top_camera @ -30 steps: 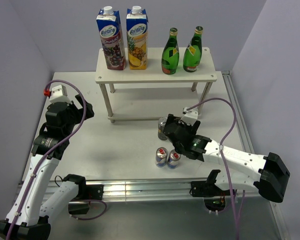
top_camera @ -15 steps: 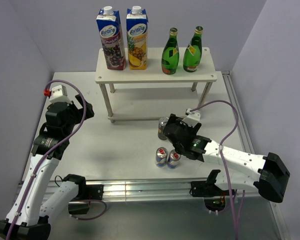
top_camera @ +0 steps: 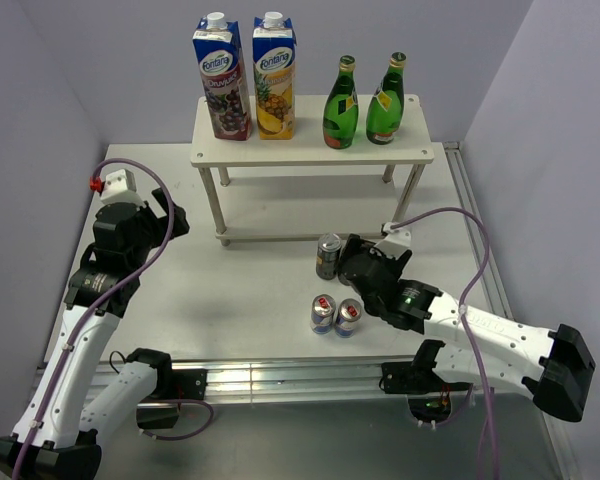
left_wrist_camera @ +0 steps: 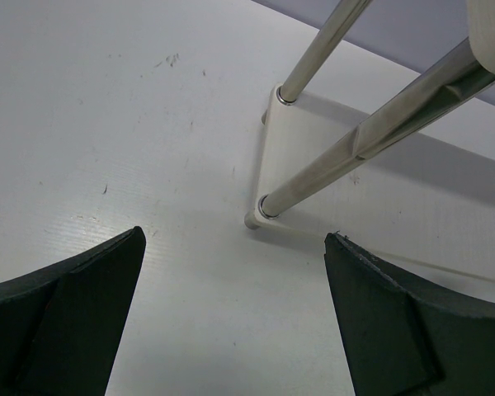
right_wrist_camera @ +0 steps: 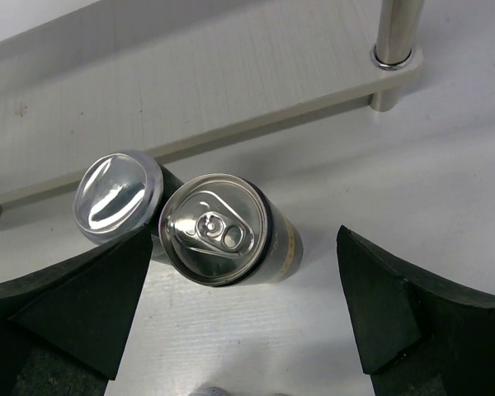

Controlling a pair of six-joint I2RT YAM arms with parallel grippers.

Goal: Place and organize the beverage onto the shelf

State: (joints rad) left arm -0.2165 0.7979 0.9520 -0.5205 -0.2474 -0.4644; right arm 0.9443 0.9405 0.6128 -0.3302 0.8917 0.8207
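The white shelf [top_camera: 310, 148] stands at the back with two green bottles [top_camera: 341, 103] [top_camera: 386, 99] on the right of its top board. Two dark cans stand just in front of its lower board [right_wrist_camera: 231, 74]. One has a pull-tab top [right_wrist_camera: 214, 229] and sits between my open right gripper's [right_wrist_camera: 244, 247] jaws, near the left finger. The other, smooth-topped [right_wrist_camera: 118, 196], touches it outside that finger. In the top view one dark can [top_camera: 328, 254] shows left of the right gripper [top_camera: 360, 266]. Two slim blue-and-silver cans [top_camera: 323, 313] [top_camera: 348, 317] stand nearer. My left gripper [top_camera: 166, 220] is open and empty.
Two tall juice cartons [top_camera: 223, 78] [top_camera: 274, 75] stand on the left of the top board. The left wrist view shows the left gripper [left_wrist_camera: 234, 239] over bare table, with the shelf's legs [left_wrist_camera: 330, 165] ahead. A shelf leg [right_wrist_camera: 393, 33] stands right of the dark cans.
The right arm has shifted right and lower, and its gripper has drawn back slightly, showing more of the dark can beside it. The left arm has barely moved.
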